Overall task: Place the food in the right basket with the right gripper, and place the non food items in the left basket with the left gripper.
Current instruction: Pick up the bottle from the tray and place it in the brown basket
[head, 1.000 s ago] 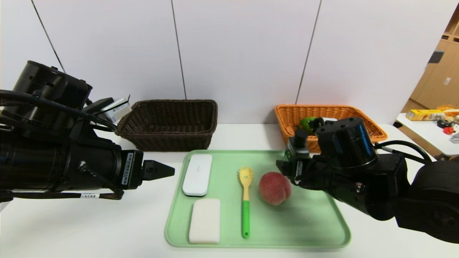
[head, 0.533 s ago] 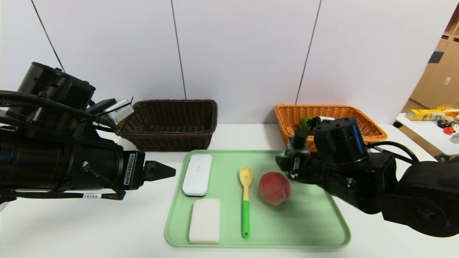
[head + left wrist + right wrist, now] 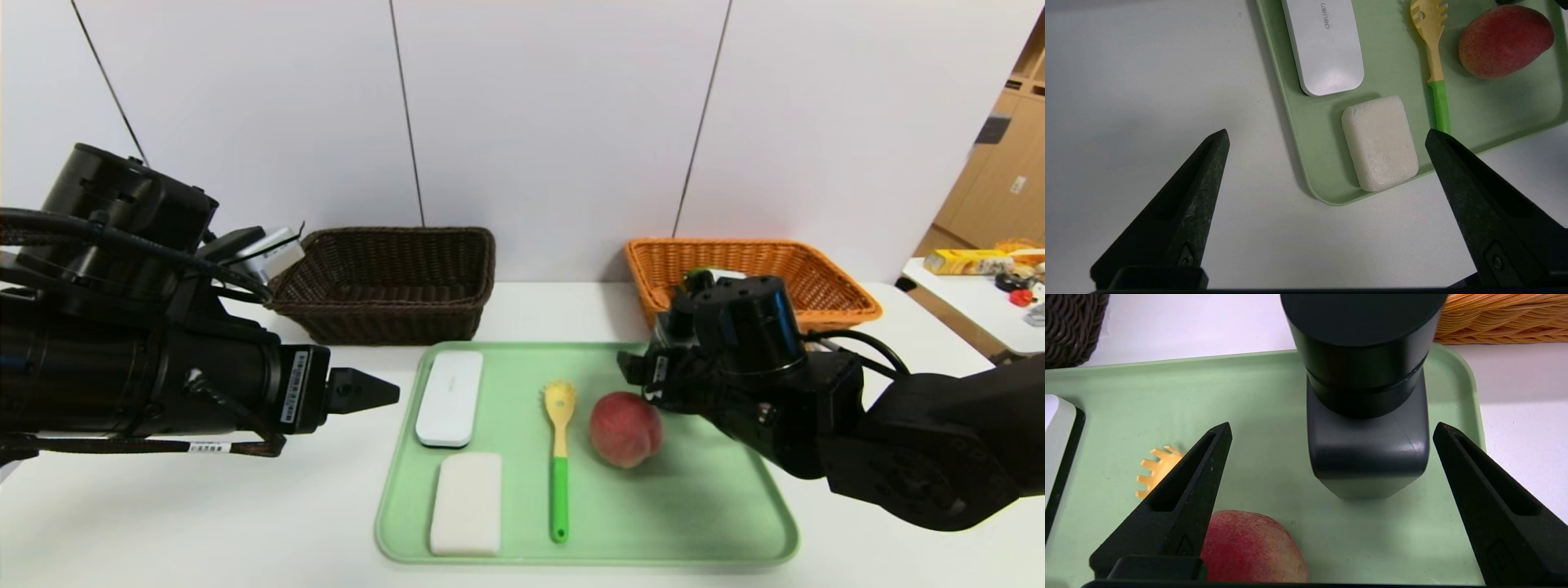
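Note:
On the green tray (image 3: 718, 523) lie a white case (image 3: 449, 398), a white soap block (image 3: 467, 503), a yellow spoon with a green handle (image 3: 559, 457) and a peach (image 3: 625, 429). My right gripper (image 3: 645, 380) is open just behind and right of the peach. In the right wrist view its fingers (image 3: 1208, 465) flank a black pump bottle (image 3: 1367, 428) standing on the tray, with the peach (image 3: 1249, 551) by one finger. My left gripper (image 3: 363, 392) is open and empty over the table left of the tray (image 3: 1327, 136). The green fruit is mostly hidden.
The dark brown basket (image 3: 384, 282) stands at the back left and the orange basket (image 3: 824, 282) at the back right, both against the wall. A side table (image 3: 971, 302) with small items is at the far right.
My right arm has moved a little left and forward over the tray's back right part, towards the bottle and peach. The left arm has barely moved.

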